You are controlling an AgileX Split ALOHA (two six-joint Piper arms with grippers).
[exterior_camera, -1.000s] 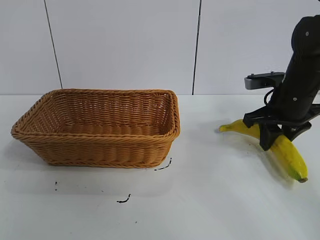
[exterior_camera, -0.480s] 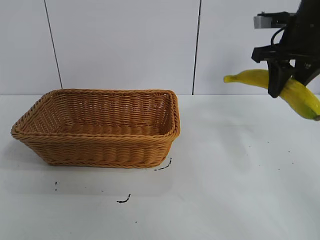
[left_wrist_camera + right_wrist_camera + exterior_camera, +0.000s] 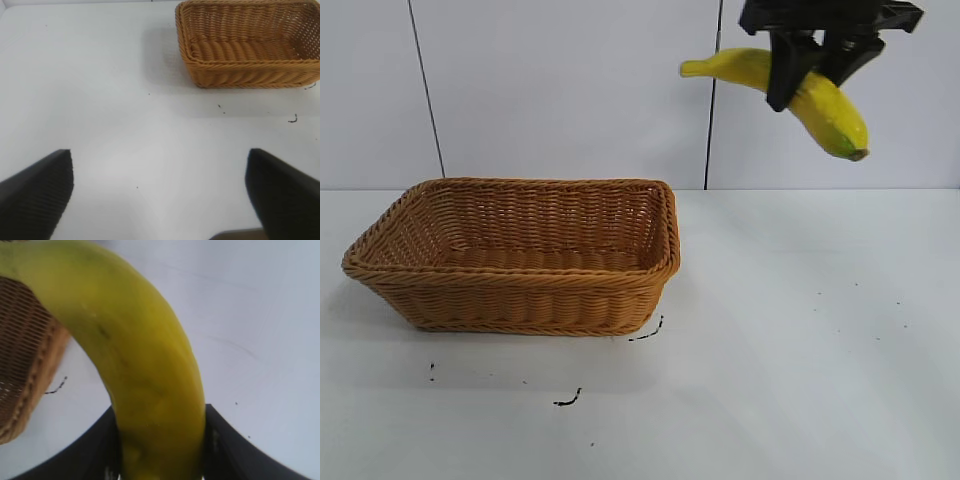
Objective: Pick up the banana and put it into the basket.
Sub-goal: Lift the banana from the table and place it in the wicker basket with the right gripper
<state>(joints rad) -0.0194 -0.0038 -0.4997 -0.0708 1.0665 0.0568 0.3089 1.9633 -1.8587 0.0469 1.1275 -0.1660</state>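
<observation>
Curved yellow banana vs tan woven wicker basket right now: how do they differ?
The curved yellow banana hangs in the air, clamped by the right gripper; the tan woven wicker basket rests on the white table. The banana is smooth and slim; the basket is textured, rectangular and far larger. The basket holds nothing.

No readable text or labels anywhere.

The worktop [image 3: 800, 340] is plain white and runs back to a pale panelled wall. Only the basket [image 3: 520, 255] sits directly on it, toward the left side, flat on its base with its open top facing up. A few small dark marks [image 3: 568, 399] spot the surface just in front of the basket, one squiggle near its front right corner.
</observation>
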